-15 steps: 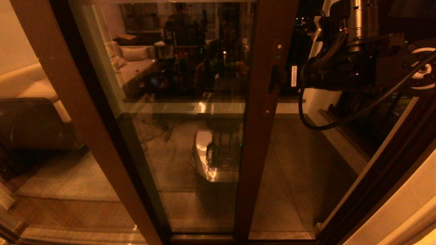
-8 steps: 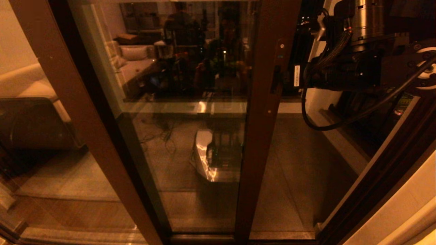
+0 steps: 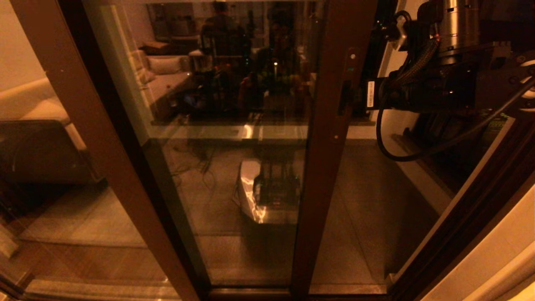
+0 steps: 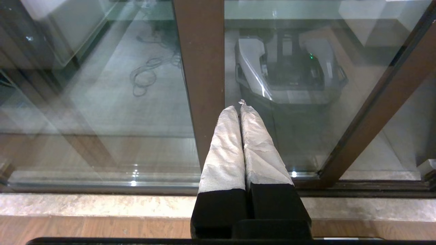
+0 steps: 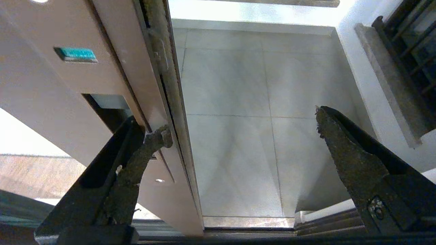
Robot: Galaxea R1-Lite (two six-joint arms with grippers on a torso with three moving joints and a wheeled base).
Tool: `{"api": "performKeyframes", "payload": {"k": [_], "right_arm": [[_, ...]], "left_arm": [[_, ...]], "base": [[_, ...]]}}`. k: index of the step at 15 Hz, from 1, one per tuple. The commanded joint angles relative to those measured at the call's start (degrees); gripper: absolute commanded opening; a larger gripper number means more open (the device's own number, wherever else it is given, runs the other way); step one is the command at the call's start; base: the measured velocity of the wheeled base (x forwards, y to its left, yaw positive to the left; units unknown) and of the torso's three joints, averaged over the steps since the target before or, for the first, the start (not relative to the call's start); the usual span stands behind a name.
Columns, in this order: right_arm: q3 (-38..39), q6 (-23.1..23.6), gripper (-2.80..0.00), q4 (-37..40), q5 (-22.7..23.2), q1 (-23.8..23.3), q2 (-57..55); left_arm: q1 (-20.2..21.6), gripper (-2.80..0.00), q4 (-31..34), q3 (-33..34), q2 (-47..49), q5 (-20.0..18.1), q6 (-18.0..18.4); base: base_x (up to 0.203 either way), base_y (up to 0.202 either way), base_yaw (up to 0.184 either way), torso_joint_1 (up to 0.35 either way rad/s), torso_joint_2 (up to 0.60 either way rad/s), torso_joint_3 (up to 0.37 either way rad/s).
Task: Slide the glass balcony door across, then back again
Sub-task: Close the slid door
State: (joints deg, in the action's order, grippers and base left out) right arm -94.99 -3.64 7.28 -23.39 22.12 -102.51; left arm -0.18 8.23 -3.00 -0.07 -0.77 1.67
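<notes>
The glass balcony door (image 3: 234, 125) fills the middle of the head view, and its dark brown stile (image 3: 330, 167) carries a narrow handle slot (image 3: 343, 98). My right gripper (image 5: 242, 122) reaches in from the upper right and stands open. One fingertip (image 5: 155, 139) is hooked into the handle slot (image 5: 105, 109) at the stile's edge. The other finger (image 5: 340, 146) hangs free over the opening. My left gripper (image 4: 238, 107) is shut with nothing in it and points down at the glass beside a brown stile (image 4: 201, 68). That arm does not show in the head view.
Right of the stile a gap opens onto the tiled balcony floor (image 3: 359, 200), bounded by the dark door frame (image 3: 468, 209) and the bottom track (image 3: 347, 288). A black-barred window (image 5: 415, 51) lies beyond. A lighter-brown fixed stile (image 3: 104, 146) stands at left.
The door's stile has slid to the right together with my right arm, and the gap to the frame has narrowed. The left gripper stays shut.
</notes>
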Motion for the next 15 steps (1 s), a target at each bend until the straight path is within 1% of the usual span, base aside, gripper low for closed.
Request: {"api": "performKeyframes", "payload": {"k": [1, 15], "right_arm": [[0.51, 0.03, 0.00, 0.28, 0.01, -0.59, 0.64], [0.77, 0.82, 0.00, 0.28, 0.10, -2.73, 1.09]], "left_arm": [[0.01, -2.80, 0.03, 0.01, -0.10, -0.02, 0.00], [0.01, -2.80, 0.03, 0.01, -0.01, -0.02, 0.00]], "base": [[0.000, 0.000, 0.000, 0.000, 0.00, 0.000], [0.000, 0.000, 0.000, 0.000, 0.00, 0.000]]}}
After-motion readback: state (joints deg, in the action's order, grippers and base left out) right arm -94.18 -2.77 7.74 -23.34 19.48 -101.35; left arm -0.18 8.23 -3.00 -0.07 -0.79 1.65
